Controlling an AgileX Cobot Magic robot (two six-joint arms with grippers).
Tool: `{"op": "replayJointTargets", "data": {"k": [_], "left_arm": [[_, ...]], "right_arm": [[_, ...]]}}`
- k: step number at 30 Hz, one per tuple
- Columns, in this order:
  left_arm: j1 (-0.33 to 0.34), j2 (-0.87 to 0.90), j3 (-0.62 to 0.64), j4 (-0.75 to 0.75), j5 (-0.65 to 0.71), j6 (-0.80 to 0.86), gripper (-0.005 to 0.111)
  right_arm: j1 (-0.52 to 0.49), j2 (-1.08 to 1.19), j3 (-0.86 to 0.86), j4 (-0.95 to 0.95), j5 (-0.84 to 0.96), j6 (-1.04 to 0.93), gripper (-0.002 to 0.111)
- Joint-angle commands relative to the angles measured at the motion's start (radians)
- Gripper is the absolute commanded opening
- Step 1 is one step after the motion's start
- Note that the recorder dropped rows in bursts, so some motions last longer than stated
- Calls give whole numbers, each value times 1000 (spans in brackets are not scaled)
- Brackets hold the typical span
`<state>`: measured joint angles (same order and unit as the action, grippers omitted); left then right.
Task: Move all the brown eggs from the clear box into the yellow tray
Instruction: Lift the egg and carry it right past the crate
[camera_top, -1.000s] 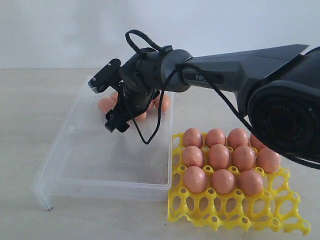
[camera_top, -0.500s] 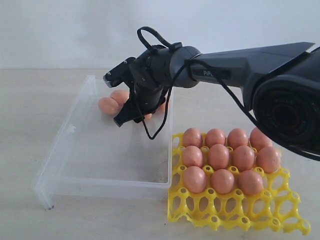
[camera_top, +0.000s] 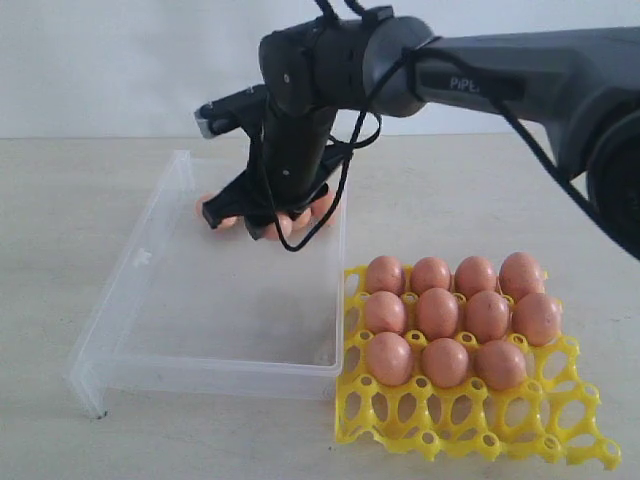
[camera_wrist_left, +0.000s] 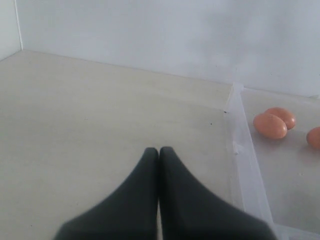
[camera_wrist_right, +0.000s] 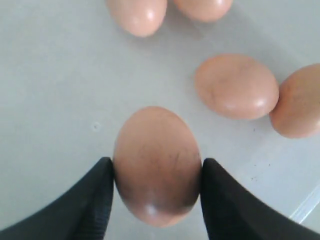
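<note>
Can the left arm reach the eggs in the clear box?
Probably not yet: the left pincer is shut outside the clear box wall, and the right pincer crowds the eggs, gripping one egg.

Surface (camera_top: 60, 230): pale beige, matte, flat. Directly on it, two items. Clear box (camera_top: 200, 310): shallow, transparent, lying flat, on the left in the exterior view. Yellow tray (camera_top: 349, 395): open lattice, lying flat, close against the box's near right corner.
</note>
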<state>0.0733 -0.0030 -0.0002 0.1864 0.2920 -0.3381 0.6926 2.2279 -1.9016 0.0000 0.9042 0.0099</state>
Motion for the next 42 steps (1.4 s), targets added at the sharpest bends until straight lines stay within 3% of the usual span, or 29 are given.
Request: {"op": "replayJointTargets", "data": {"k": [1,4,7,10,16,21,25,30,33,36,38,40,41,42], "left_arm": [[-3,3,0,-7,1,-7,-4],[-3,3,0,-7,1,-7,-4],[-3,3,0,-7,1,-7,-4],[-3,3,0,-7,1,-7,-4],[-3,3,0,-7,1,-7,-4],[-3,3,0,-7,1,-7,-4],[-3,3,0,-7,1,-7,-4],[-3,3,0,-7,1,-7,-4],[-5,3,0,-7,1,-7,-4],[-5,3,0,-7,1,-7,-4],[-5,3,0,-7,1,-7,-4],[-5,3,0,-7,1,-7,-4],[-5,3,0,-7,1,-7,-4],[-5,3,0,-7,1,-7,-4]], "right_arm": [[29,-68,-1,25,-90,58,0],[85,-136,108,25,-310,48,0],[172,-334,506,25,-865,89,0],[174,-496,863,58,-1234,91,0],[100,-971,1289,82,-1283,29,0],[-56,-1143,1319,76,-1114,7,0],[-169,-1212,1319,-55,-982,0,0],[-359,-1205,1297,-196,-965,-43,0],[-501,-1180,1267,-99,-1108,61,0],[-621,-1140,1251,-6,-1268,299,0],[-677,-1084,1251,-120,-1420,526,0],[-712,-1006,1251,-460,-1583,775,0],[-743,-945,1251,-691,-1753,945,0],[-758,-918,1251,-760,-1828,994,0]]}}
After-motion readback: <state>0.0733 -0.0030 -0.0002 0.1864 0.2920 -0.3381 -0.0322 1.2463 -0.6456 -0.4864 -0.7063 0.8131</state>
